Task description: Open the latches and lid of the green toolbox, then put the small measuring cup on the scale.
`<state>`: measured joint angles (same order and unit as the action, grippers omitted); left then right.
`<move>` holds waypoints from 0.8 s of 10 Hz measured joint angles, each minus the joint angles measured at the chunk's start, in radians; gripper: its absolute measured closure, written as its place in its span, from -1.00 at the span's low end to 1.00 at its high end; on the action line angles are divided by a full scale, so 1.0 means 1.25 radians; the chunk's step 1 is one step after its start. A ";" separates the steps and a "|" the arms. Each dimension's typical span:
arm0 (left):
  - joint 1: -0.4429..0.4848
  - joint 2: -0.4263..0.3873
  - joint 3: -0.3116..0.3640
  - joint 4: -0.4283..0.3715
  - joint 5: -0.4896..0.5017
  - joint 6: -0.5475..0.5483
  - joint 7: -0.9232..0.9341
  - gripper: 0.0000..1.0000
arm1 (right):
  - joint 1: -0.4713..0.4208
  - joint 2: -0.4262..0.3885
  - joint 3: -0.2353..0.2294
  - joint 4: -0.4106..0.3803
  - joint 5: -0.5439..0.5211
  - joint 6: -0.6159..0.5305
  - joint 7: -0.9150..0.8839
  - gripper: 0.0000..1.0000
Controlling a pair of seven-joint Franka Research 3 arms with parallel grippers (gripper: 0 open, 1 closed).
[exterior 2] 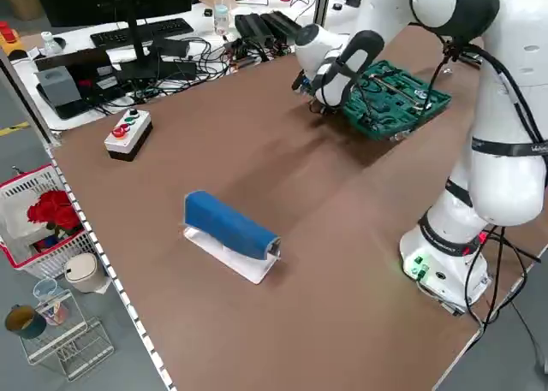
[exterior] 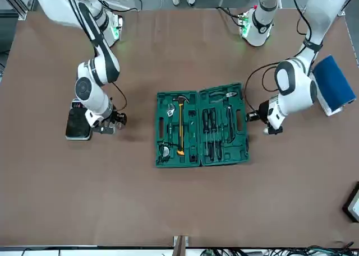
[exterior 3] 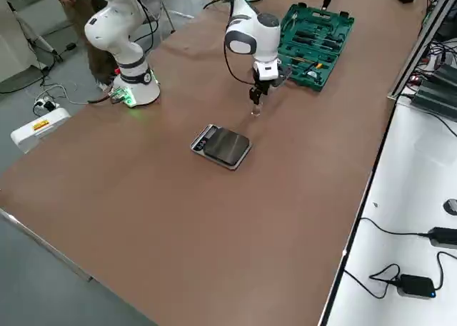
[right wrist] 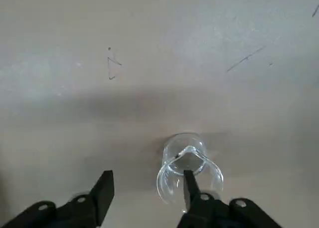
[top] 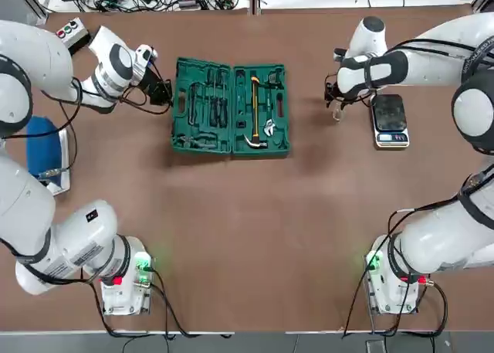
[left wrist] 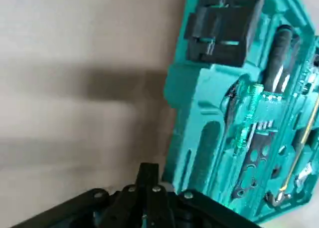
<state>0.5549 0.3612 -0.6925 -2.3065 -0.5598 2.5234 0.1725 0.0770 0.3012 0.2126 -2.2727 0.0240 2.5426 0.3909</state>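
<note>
The green toolbox [top: 230,107] lies open at the table's middle, its lid folded flat, and both halves show hand tools. Dark latches [left wrist: 222,26] sit on its edge in the left wrist view. My left gripper [top: 160,93] is shut and empty, just off the case's left edge. The small measuring cup [right wrist: 187,163], clear and tiny, stands on the table left of the scale [top: 390,120]. My right gripper [right wrist: 147,188] hangs low over the cup with its fingers apart. One fingertip [right wrist: 188,184] is at the cup's rim and the other stands clear of it.
A blue-topped block on a white base [top: 45,148] lies near the table's left edge. A grey box with coloured buttons [top: 69,31] sits at the far left corner. Cables run along the far edge. Bare brown tabletop [top: 255,229] stretches between the toolbox and the arm bases.
</note>
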 joint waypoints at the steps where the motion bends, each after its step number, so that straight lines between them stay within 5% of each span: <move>1: 0.000 0.009 0.003 0.000 0.005 0.006 0.000 0.98 | 0.000 0.001 -0.001 0.000 0.000 0.000 0.000 -0.19; 3: 0.000 0.014 0.007 0.000 0.006 0.008 0.000 0.98 | -0.001 0.002 -0.002 0.000 0.000 0.001 0.000 -0.07; 4: 0.000 0.014 0.009 0.000 0.007 0.008 0.000 0.98 | -0.001 0.002 -0.002 0.000 0.000 0.001 0.000 0.26; 6: -0.001 0.015 0.010 0.001 0.009 0.008 0.000 0.98 | -0.003 0.002 -0.003 0.000 -0.007 0.001 0.000 0.45; 8: -0.007 0.019 0.006 0.002 0.009 0.014 0.000 0.98 | -0.005 0.002 -0.007 0.000 -0.013 0.001 0.000 0.49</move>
<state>0.5463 0.3851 -0.6844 -2.3039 -0.5480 2.5414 0.1726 0.0710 0.3039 0.2040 -2.2726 0.0072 2.5443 0.3908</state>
